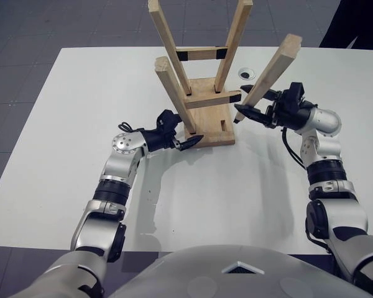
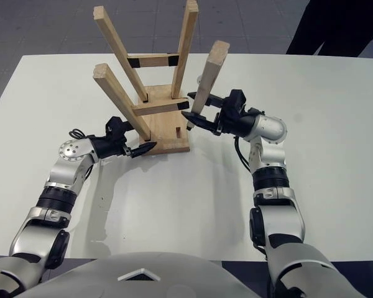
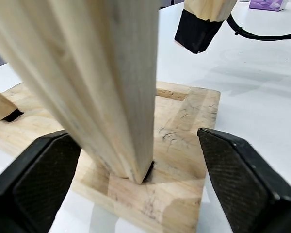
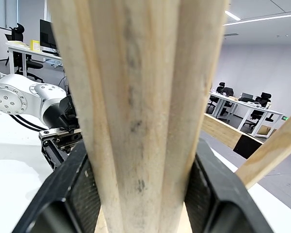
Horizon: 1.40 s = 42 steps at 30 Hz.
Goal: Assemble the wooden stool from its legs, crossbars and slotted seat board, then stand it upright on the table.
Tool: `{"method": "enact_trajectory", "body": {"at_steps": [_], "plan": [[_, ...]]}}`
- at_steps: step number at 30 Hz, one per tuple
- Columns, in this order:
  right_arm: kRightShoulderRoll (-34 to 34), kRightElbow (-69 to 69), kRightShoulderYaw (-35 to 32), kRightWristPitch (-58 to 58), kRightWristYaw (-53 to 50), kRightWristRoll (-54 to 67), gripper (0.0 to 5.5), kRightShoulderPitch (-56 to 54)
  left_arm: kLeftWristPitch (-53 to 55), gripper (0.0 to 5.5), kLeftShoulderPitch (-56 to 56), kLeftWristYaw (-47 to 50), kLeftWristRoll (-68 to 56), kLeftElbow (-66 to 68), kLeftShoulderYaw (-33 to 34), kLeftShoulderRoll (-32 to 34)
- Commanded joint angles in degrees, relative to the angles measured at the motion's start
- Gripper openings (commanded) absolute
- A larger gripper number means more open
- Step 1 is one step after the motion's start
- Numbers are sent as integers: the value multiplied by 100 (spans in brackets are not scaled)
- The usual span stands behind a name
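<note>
The stool stands upside down: its slotted seat board (image 1: 210,129) lies flat on the white table, with three legs (image 1: 166,43) rising from it and black-ended crossbars (image 1: 202,53) joining them. My left gripper (image 1: 188,131) is open at the board's near-left corner, its fingers (image 3: 39,184) standing either side of that corner's leg (image 3: 102,73) with gaps. My right gripper (image 1: 247,102) is shut on the fourth leg (image 1: 275,65), which tilts up and to the right. That leg's black-tipped lower end (image 3: 196,29) hangs just right of the board's near-right edge.
A round white-rimmed grommet (image 1: 245,74) sits in the table to the right of the stool's far end. The table (image 1: 62,112) has bare room on both sides of the stool and in front of it. Its near edge runs beneath my arms.
</note>
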Motion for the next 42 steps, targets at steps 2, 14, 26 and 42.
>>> {"method": "enact_trajectory", "body": {"at_steps": [2,14,26,42], "plan": [[-57,91,-19,-18,-34,-11,206,-284,302,423,57,-684,90,-34,-330,201],[-687,-843,-133,488,270,268,206,465,666,423,716,-889,200,-797,-538,705],[-806,-760,-106,406,379,302,205,624,977,423,1601,-1563,111,-1670,-370,2343],[-434,-1076,88,648,399,415,205,782,-173,423,188,412,1364,476,-552,1273]]}}
